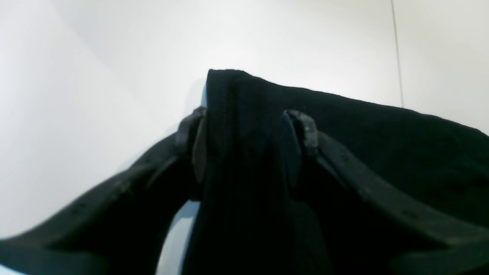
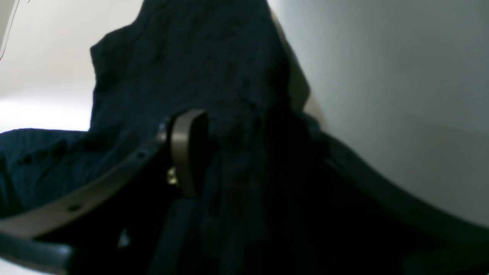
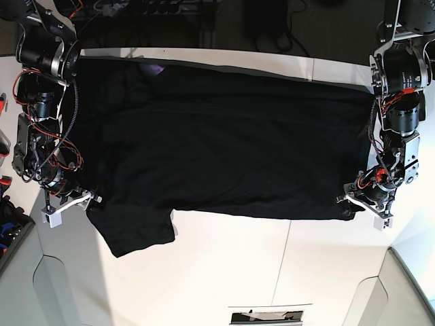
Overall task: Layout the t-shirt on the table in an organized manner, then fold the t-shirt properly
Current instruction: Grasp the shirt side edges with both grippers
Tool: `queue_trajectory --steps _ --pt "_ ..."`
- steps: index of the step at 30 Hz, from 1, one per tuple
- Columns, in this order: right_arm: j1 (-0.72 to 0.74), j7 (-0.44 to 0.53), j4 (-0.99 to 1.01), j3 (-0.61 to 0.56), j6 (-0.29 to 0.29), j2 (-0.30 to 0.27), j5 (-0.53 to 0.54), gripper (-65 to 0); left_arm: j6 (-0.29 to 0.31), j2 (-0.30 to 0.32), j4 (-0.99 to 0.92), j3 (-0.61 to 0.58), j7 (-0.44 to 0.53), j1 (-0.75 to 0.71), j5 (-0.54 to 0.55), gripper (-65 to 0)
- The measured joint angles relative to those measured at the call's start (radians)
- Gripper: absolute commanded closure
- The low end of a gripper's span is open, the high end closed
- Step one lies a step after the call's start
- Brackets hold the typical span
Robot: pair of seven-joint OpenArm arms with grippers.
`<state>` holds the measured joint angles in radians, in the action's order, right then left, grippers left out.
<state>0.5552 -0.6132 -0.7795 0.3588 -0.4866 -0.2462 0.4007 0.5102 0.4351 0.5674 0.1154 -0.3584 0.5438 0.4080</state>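
Note:
The black t-shirt [image 3: 217, 142] lies spread wide across the white table [image 3: 272, 272], with a purple patch [image 3: 151, 68] at its far edge and one sleeve [image 3: 136, 231] hanging toward the near side. My left gripper [image 3: 346, 204] is at the shirt's near right corner. In the left wrist view the left gripper [image 1: 246, 130] is part open around a fold of black t-shirt [image 1: 382, 152]. My right gripper [image 3: 92, 199] is at the near left edge. In the right wrist view the right gripper [image 2: 244, 152] is part open over bunched t-shirt [image 2: 191, 57], with one finger [image 2: 189, 149] showing and the other hidden by cloth.
A thin dark seam [image 3: 285, 251] runs across the near table. A small dark-and-white object [image 3: 266, 316] sits at the near edge. Cables and dark gear [image 3: 170, 17] lie beyond the far edge. Coloured items [image 3: 7, 210] sit at the far left.

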Motion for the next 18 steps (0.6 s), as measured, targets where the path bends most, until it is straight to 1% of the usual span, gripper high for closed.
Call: queue_trajectory --steps 1,2,3,4,6,8,10,11,14,15,17,18 --pt "0.002 0.000 0.000 0.000 0.000 0.000 -0.004 -27.9 0.000 0.000 0.000 0.000 0.000 0.000 0.000 -30.8" --pt "0.002 0.000 0.000 0.000 0.000 0.000 -0.020 -25.6 0.000 0.000 0.000 0.000 0.000 0.000 0.000 -27.2" --pt "0.002 0.004 0.000 0.000 0.000 0.000 -0.035 -23.2 0.007 0.000 0.000 0.000 -0.003 0.000 -0.002 -23.3" --pt "0.002 0.004 0.000 0.000 0.000 0.000 -0.037 -20.6 0.027 0.000 0.000 0.000 -0.010 0.000 -0.004 -19.8" --pt "0.002 0.022 0.000 0.000 0.000 0.000 -0.063 -14.3 0.071 0.000 0.000 0.000 -0.016 -0.002 -0.007 -14.5" --pt "0.002 0.026 0.000 0.000 0.000 0.000 -0.077 -6.6 0.078 -0.001 0.000 0.000 -0.016 -0.003 -0.007 -9.0" --pt "0.002 0.026 0.000 0.000 0.000 0.000 -0.077 0.0 0.078 0.000 0.000 0.000 -0.016 -0.003 -0.011 -1.4" --pt "0.002 0.026 0.000 0.000 0.000 0.000 -0.077 0.0 0.078 0.000 0.000 0.000 -0.015 -0.003 -0.009 0.0" --pt "0.002 0.026 0.000 0.000 -0.027 0.000 -0.077 0.0 0.078 0.001 0.000 0.000 -0.014 -0.003 -0.009 0.0" --pt "0.002 0.026 0.000 0.000 -0.027 0.000 -0.077 0.0 0.088 0.003 0.000 0.000 -0.015 -0.003 -0.011 0.0" --pt "0.002 0.020 0.000 0.000 -0.027 0.000 -0.068 0.0 0.157 0.014 0.002 0.000 -0.021 -0.003 -0.020 0.0" --pt "0.002 0.006 -0.010 0.000 -0.027 0.000 -0.061 0.0 0.172 0.020 0.010 0.000 -0.034 -0.003 -0.022 0.0"
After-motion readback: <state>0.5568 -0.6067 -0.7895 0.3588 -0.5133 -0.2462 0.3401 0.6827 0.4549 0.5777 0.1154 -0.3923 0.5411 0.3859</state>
